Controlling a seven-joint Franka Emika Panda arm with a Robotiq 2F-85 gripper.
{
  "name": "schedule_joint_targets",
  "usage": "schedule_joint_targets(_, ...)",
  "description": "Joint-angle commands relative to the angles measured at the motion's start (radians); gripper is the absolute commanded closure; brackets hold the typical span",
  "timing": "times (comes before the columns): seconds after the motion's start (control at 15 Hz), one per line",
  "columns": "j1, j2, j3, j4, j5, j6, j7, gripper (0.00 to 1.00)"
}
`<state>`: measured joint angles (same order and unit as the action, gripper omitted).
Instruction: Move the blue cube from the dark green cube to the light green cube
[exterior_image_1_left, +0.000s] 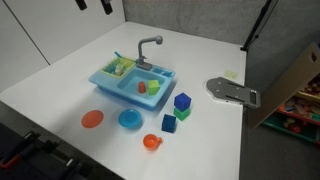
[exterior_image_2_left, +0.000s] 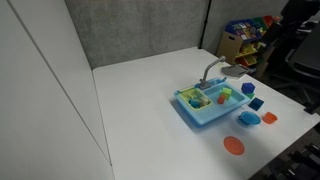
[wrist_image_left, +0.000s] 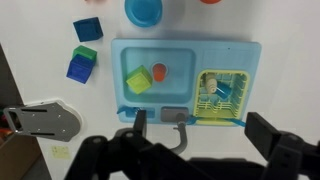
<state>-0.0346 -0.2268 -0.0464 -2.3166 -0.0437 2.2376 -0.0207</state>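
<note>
White surface (wrist_image_left: 290, 25) with toy sink (wrist_image_left: 185, 45): the blue cube (wrist_image_left: 80, 68) sits at the dark green cube (wrist_image_left: 85, 53), well apart from the light green cube (wrist_image_left: 138, 79) in the basin, while the gripper (wrist_image_left: 200, 140) hangs above, spread wide and empty, so by appearance the transfer is not yet begun.

Toy sink (exterior_image_1_left: 120, 96) sits near orange plate (exterior_image_1_left: 92, 119).

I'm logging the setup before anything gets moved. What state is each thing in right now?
blue cube: seems stacked on the dark green cube, not gripped
dark green cube: on the table, apparently carrying the blue cube
light green cube: lying in the sink, nothing on it
darker blue cube: alone on the table
bowl: upright
hand: open, holding nothing
</note>
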Motion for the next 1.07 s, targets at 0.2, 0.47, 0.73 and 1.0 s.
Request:
schedule_joint_targets(0.2,-0.045,0.264,-0.016,0.16,-0.075,0.038,0.105,0.0)
schedule_joint_targets(0.47,-0.063,0.403,-0.051,0.254,-0.044,0.039,0.093,0.0)
schedule_joint_targets(0.73,-0.092,0.53,-0.082,0.347,-0.019,0.043,0.086,0.0)
schedule_joint_targets(1.0,-0.122,0.643,-0.101,0.428,0.01,0.047,0.087,0.0)
